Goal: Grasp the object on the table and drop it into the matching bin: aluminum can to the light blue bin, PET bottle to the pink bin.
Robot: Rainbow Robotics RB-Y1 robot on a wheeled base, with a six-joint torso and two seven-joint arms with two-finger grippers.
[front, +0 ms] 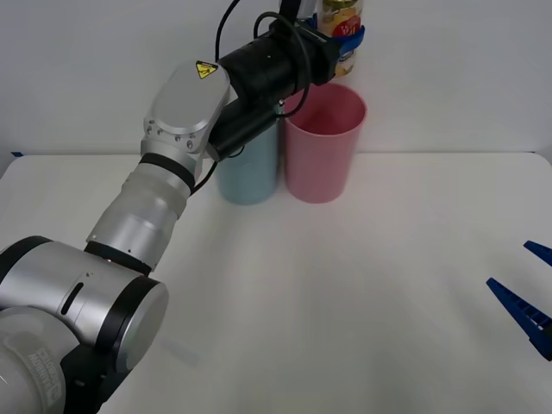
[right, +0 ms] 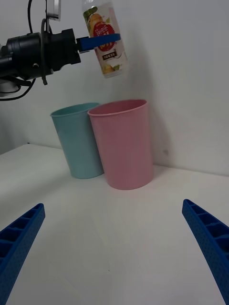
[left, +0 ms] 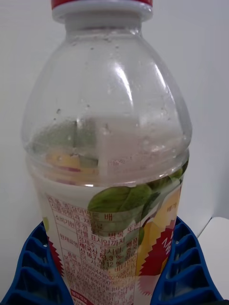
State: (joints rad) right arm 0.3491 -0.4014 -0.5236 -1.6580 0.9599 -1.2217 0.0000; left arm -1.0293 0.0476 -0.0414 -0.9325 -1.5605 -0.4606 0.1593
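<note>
Left tool (front: pixel 343 36) clamps PET bottle (front: pixel 343 30) high above pink bin (front: pixel 326 142); right tool (right: pixel 114 248) wide, idle over worktop (front: pixel 362 285); off-centre release risks hitting the rim, bouncing toward light blue bin (front: pixel 248 172)

Clear PET bottle (left: pixel 109 157) — red cap, red-and-yellow label — pink bin (front: pixel 324 142), light blue bin (front: pixel 248 168), white table (front: pixel 345 293).

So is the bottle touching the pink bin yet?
Apart. The right wrist view shows the bottle, gripped by the left tool, hanging above the pink bin, with bare wall between them.
</note>
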